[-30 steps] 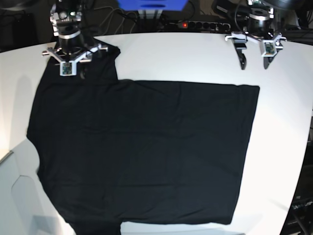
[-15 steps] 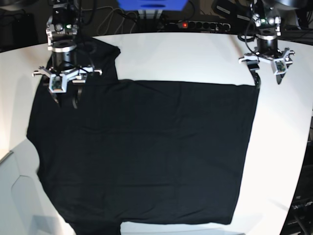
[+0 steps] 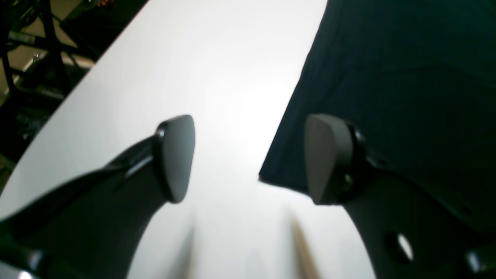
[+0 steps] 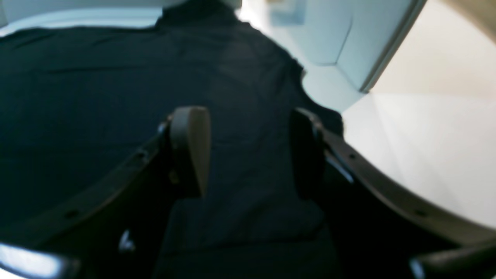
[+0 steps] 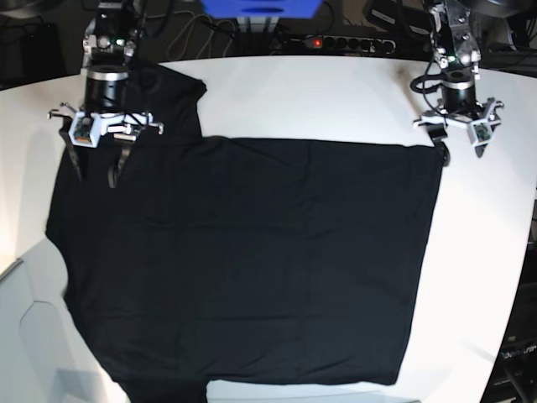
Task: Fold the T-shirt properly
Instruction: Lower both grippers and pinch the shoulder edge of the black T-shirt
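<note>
The black T-shirt [image 5: 243,252] lies spread flat on the white table [image 5: 294,92], one sleeve reaching toward the back left. My right gripper [image 5: 94,166] hovers open over the shirt's left shoulder area. In the right wrist view its fingers [image 4: 190,151] stand apart with only black cloth [image 4: 97,97] below them and nothing gripped. My left gripper [image 5: 461,151] is open at the shirt's back right corner. In the left wrist view that corner [image 3: 271,174] lies between the spread pads [image 3: 176,155], one pad over bare table and the other over cloth.
A power strip [image 5: 336,42] with a red light and cables lie behind the table's back edge, beside a blue object [image 5: 260,7]. A pale grey panel [image 5: 25,336] sits at the front left. The table's straight right edge [image 5: 524,277] runs well clear of the shirt.
Both arms came forward, the left one down and the right one up. The right gripper moved from the sleeve toward the shirt's left edge and its jaws opened wider. The left gripper shifted right to the shirt's corner.
</note>
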Robot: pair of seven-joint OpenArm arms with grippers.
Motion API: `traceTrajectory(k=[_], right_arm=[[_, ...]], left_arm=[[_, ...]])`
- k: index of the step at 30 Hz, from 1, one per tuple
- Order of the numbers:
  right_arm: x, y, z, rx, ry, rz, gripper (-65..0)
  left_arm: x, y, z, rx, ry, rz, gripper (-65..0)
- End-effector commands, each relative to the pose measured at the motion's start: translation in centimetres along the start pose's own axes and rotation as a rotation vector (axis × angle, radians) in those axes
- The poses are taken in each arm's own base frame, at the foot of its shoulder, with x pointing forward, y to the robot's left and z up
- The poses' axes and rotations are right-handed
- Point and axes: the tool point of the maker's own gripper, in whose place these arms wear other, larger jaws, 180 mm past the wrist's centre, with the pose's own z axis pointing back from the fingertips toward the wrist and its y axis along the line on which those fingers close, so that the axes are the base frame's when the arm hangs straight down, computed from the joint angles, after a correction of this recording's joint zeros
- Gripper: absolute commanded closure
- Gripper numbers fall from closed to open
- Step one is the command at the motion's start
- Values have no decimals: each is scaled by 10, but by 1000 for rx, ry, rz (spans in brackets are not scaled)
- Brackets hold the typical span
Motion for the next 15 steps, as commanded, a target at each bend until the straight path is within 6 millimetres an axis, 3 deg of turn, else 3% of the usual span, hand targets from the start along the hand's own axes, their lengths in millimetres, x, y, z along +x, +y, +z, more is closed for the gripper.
traceTrajectory(k=[1,6,10,15], right_arm=[[3,-1,2,-1,-17,7,-335],[-22,-2,10,1,48,15,-335],[-27,-3,15,4,68,19,-335],[-31,-4,20,4,86,23,-335]], left_arm=[[10,3,-2,5,-37,-6,-429],[-9,9,-18,31,6,14,-429],[-14,8,-27,36,18,29,-429],[-24,-16,-33,-22,44,27,-429]])
